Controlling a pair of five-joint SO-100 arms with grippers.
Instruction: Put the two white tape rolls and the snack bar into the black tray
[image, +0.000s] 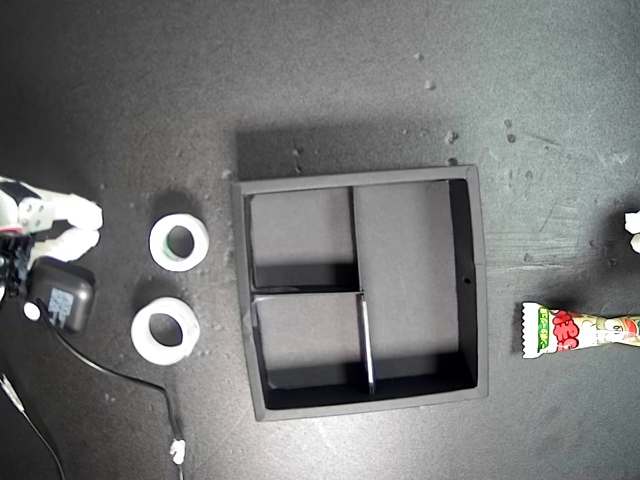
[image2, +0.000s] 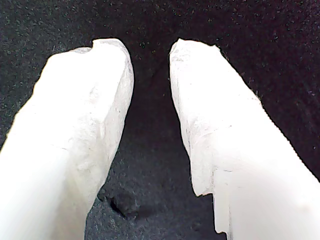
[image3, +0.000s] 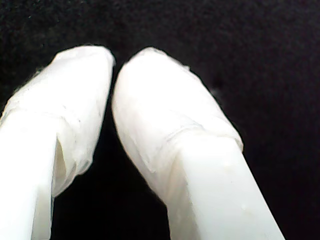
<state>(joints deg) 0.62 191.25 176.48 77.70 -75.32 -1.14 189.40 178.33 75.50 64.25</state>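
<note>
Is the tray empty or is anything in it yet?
Empty. All three compartments of the tray show bare black floor; both tape rolls and the snack bar lie outside on the table.

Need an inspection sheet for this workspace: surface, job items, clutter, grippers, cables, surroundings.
Surface: dark mat, pale specks near the tray.
Tray: black, three compartments, all empty.
Tape rolls: upper roll and lower roll on the mat at the exterior view's left of the tray, apart from each other.
Snack bar: on the mat at the exterior view's right, cut off by the frame edge.
Clutter: nothing seen.
Grippers: first gripper open, empty; second gripper nearly closed, empty. Both over bare mat.
Cables: black cable runs from the left arm's wrist camera to the exterior view's bottom edge.
Surroundings: nothing seen.
</note>
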